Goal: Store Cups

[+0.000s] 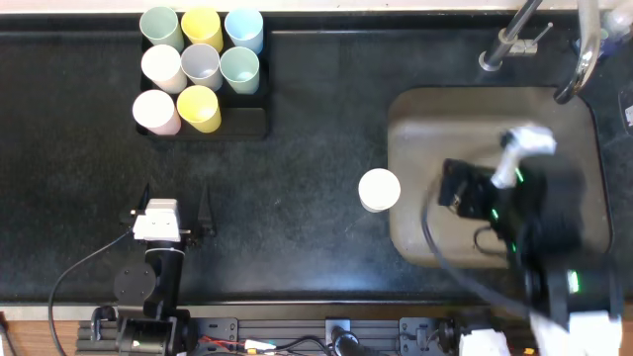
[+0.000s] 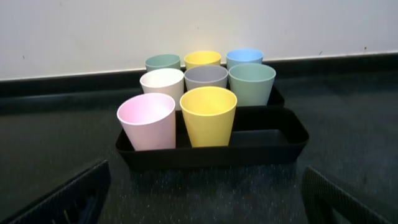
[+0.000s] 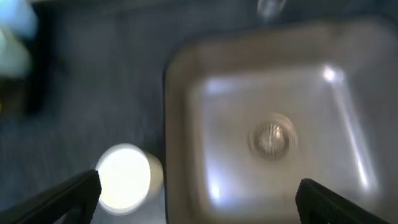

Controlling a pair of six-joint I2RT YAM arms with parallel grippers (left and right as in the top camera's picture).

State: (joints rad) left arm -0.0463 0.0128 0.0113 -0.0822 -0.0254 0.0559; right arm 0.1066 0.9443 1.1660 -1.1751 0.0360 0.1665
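Eight cups stand in the tray ahead of my left gripper, wide and empty. One white cup is left on the worktop beside my right gripper, also wide.

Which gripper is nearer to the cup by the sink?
Right. The right gripper is over the sink, next to the cup; the left gripper is far across the counter, facing the tray.

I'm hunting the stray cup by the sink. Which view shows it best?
Top view: the white cup stands plainly beside the sink. Right wrist view catches it by the rim; left wrist view faces the tray.
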